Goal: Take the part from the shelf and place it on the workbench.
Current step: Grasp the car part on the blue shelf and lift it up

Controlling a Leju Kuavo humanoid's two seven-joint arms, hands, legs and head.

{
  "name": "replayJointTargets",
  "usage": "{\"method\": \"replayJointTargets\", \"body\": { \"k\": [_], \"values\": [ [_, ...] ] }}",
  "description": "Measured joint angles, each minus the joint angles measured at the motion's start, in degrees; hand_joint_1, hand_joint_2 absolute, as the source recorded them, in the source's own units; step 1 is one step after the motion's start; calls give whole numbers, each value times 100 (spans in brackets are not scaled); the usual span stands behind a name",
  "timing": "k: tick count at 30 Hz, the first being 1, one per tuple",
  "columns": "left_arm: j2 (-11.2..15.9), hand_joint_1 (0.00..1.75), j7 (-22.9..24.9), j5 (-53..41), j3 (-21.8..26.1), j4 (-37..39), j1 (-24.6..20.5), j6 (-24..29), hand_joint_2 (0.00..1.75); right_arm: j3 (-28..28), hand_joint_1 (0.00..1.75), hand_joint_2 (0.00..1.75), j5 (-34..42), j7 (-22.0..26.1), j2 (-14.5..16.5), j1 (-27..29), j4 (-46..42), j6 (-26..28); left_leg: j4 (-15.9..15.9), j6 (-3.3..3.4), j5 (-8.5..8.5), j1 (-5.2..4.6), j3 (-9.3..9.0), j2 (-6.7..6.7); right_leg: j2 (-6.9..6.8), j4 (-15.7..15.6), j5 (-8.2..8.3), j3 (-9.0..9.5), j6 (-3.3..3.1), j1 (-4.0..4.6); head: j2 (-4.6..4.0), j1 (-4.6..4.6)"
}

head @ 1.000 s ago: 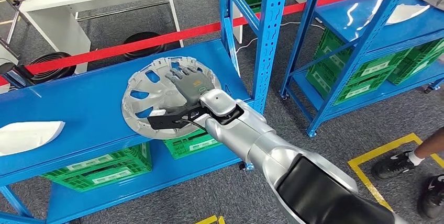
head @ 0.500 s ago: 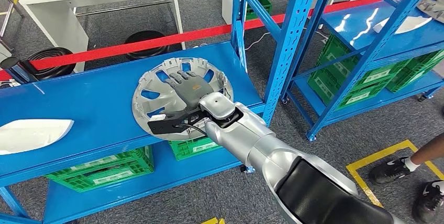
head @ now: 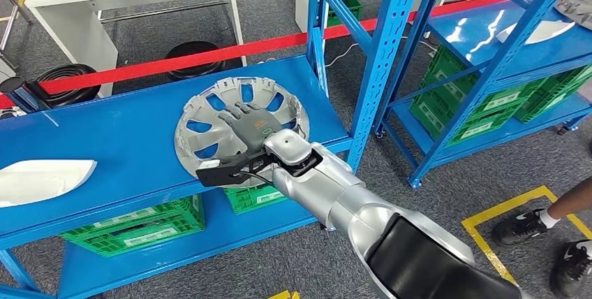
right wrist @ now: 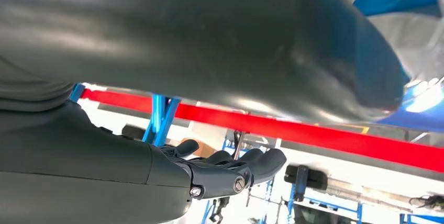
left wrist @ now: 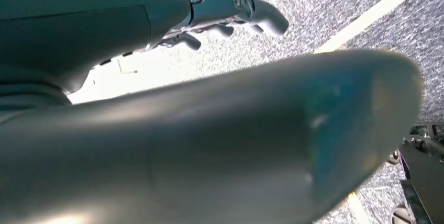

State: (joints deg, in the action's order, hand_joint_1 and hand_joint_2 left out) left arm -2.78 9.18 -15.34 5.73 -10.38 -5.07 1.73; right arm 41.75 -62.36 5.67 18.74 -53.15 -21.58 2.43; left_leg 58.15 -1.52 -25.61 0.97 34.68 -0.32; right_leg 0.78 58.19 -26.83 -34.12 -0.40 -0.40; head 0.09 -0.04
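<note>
Part [head: 209, 121], a silver spoked wheel cover, lies flat on the blue shelf [head: 105, 138], directly under the right hand [head: 253, 126] and overhanging the shelf's front edge. That overhang probably gives fingers a rim to hook. The right hand hovers palm-down above the cover's centre, fingers spread over the spokes, neither pressing nor grasping. Left hand [left wrist: 230, 17] hangs over the floor, fingers loosely curled, holding nothing.
</note>
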Motion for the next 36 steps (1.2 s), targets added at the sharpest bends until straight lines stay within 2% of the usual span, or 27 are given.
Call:
{"method": "replayJointTargets", "body": {
  "k": [16, 20, 36],
  "values": [
    [0, 0, 0, -131, -1, 0, -9, 0, 0, 8, 0, 0, 204, -39, -125, 359, 107, -48, -1, 0, -1, 2, 0, 1, 2, 1, -5, -2, 4, 0, 0, 1],
    [0, 0, 0, -132, 0, 0, -13, 0, 0, 8, 0, 175, 269, -81, -141, 378, 108, -69, -1, 0, 0, 2, 0, 1, 2, 1, -5, -2, 4, 1, 0, -1],
    [0, 0, 0, -205, -1, -11, -22, -1, 0, 8, 0, 175, 474, -122, -232, 423, 111, -147, -1, 0, 0, 2, 0, 2, 2, 1, -5, -2, 4, 1, 0, 0]
  ]
}}
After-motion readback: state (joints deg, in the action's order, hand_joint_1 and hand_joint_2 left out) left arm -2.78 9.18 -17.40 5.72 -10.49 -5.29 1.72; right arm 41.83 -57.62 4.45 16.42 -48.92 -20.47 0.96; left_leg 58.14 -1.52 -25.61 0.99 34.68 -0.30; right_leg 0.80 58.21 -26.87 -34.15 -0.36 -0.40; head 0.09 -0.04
